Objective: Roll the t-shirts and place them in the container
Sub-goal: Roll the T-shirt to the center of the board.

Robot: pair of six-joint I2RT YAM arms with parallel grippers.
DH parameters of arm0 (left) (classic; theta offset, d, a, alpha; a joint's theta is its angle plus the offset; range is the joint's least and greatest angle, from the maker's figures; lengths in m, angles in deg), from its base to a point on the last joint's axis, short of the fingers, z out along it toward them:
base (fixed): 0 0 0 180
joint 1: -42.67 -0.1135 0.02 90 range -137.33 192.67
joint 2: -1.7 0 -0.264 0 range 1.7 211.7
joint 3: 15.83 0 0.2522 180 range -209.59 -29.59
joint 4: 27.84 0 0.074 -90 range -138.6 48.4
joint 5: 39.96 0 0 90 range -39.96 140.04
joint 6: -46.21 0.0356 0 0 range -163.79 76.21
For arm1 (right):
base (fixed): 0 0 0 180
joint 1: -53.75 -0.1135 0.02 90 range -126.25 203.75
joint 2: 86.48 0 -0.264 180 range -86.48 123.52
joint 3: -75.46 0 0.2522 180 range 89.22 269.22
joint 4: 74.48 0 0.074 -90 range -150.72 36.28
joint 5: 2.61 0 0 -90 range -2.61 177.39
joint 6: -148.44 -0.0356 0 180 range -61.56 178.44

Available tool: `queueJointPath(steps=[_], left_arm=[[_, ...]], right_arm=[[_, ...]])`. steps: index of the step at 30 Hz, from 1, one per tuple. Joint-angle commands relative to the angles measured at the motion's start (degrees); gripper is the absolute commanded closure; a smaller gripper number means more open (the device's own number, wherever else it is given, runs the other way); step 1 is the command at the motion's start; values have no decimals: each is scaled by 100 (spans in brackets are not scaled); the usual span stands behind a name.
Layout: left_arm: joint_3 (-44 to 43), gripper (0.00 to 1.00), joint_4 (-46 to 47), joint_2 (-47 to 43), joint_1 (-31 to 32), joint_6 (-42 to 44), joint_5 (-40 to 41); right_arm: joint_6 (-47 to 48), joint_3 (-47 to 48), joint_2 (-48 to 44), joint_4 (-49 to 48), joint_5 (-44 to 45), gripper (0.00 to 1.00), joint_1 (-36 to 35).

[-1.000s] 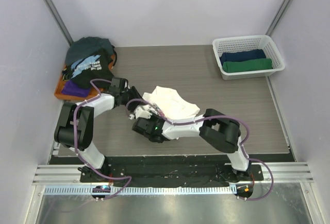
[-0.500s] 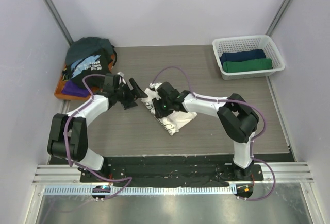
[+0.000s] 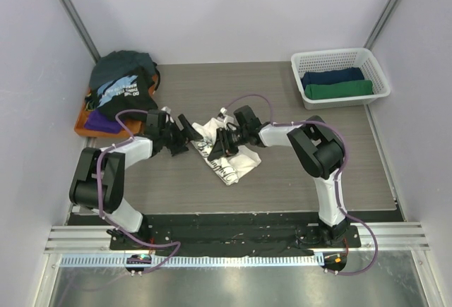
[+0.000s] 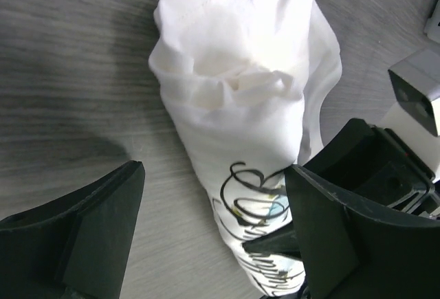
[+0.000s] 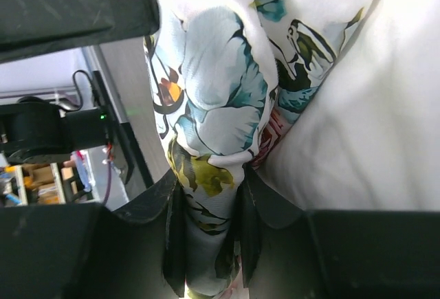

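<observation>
In the middle of the table, the left claw has just sprung wide open. A second ago it was about half open near the white shirt, and now its fingers stand apart on either side of the bundle with nothing in them. The right claw is clamped on a fold of the printed part, with flowery cloth squeezed between its fingers. That arm has also turned its wrist, still coming in from the right. The shirt itself is a lumpy, cone-ish bundle. To me it looks more bunched than neatly rolled, so this one probably isn't finished. The cloth is soft, thin cotton, creased and floppy, with dark curly script and a blue-green flower print. The table is matte grey woodgrain. Far left, a pile of dark shirts sits slumped on a flat orange tray. Far right, a white plastic lattice basket holds a navy roll and a green roll, both tidy tubes.
</observation>
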Motion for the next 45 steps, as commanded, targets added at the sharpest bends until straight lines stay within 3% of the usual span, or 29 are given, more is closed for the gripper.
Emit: queueJointPath(steps=[1, 12, 15, 16, 22, 23, 26, 33, 37, 39, 45], left_arm=[[2, 13, 895, 281, -39, -169, 280], [-287, 28, 1493, 1248, -48, -292, 219], [-349, 53, 1651, 1406, -39, -371, -9], [-349, 67, 1599, 1398, -48, -389, -10], [-253, 100, 1256, 969, -39, -205, 454], [-227, 100, 1195, 898, -39, -170, 500], [-217, 100, 1002, 669, -39, -3, 737], [-261, 100, 667, 545, 5, 235, 904], [-332, 100, 614, 642, 66, 314, 860], [-341, 100, 605, 668, 75, 332, 869], [-367, 100, 588, 730, 101, 358, 852]], right_arm=[[-157, -347, 449, 452, -368, 99, -100], [54, -338, 493, 583, -570, 99, -12], [71, -303, 536, 627, -614, 99, 32], [80, -268, 554, 636, -640, 99, 50], [211, -224, 449, 759, -667, 68, 50], [282, -207, 327, 968, -606, 57, 50], [527, -259, -50, 1311, -447, 41, 41], [809, -637, -1061, 1884, 246, 24, 50], [897, -865, -1449, 2068, 406, 30, 41], [906, -944, -1546, 2121, 397, 39, 41], [565, -1541, -1520, 1464, 73, 83, 32]])
